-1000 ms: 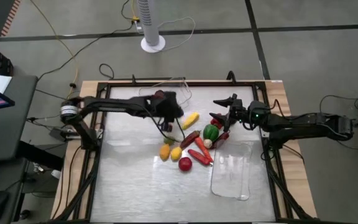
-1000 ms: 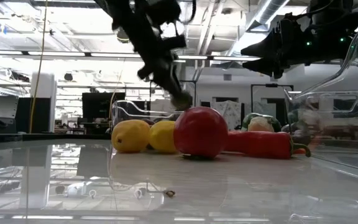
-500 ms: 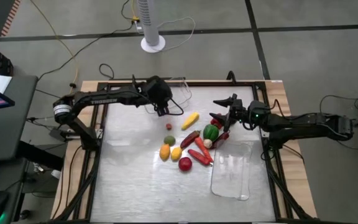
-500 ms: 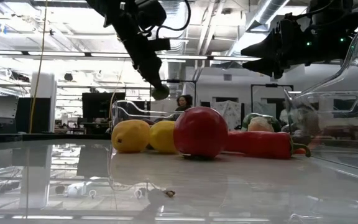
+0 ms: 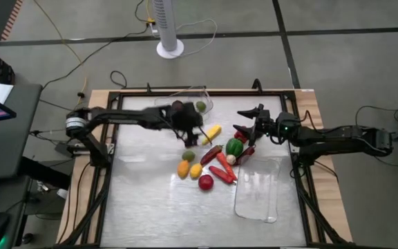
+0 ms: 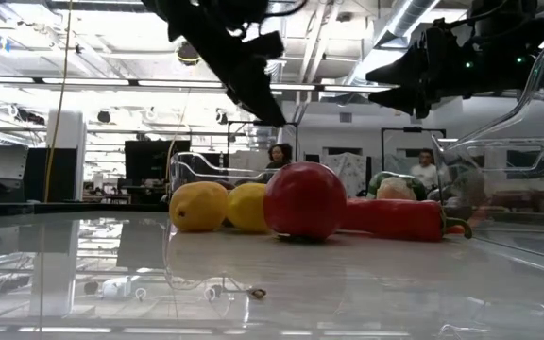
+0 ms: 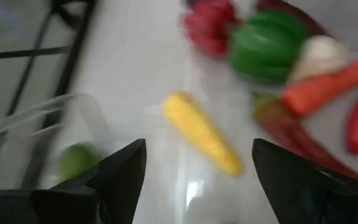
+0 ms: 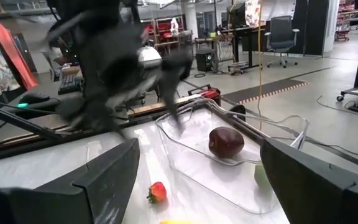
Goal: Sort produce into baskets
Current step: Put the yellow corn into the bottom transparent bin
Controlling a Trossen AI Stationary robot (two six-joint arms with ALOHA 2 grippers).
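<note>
The produce lies in a heap at the table's middle: a yellow corn-like piece (image 5: pixel 211 133), a green pepper (image 5: pixel 234 146), a red pepper (image 5: pixel 240 135), a carrot (image 5: pixel 223 173), a red round one (image 5: pixel 206 182) and yellow ones (image 5: pixel 195 170). One clear basket (image 5: pixel 178 100) stands at the far edge and holds a green round piece (image 5: pixel 200 106) and a dark red apple (image 8: pixel 227 142). The other basket (image 5: pixel 258 188) lies near right. My left gripper (image 5: pixel 188 129) is open and empty above the table, beside the corn-like piece (image 7: pixel 201 132). My right gripper (image 5: pixel 251 119) is open and empty, raised over the heap's far right.
A strawberry (image 8: pixel 157 191) lies on the table beside the far basket. A black frame (image 5: pixel 109 138) runs around the table top. Bare table top lies left of and in front of the heap. People show far off in the room in the low view.
My left gripper went to the far basket with the green round piece, let it go there, then came back toward the heap and stands open beside the corn-like piece. The green piece now lies in the far basket.
</note>
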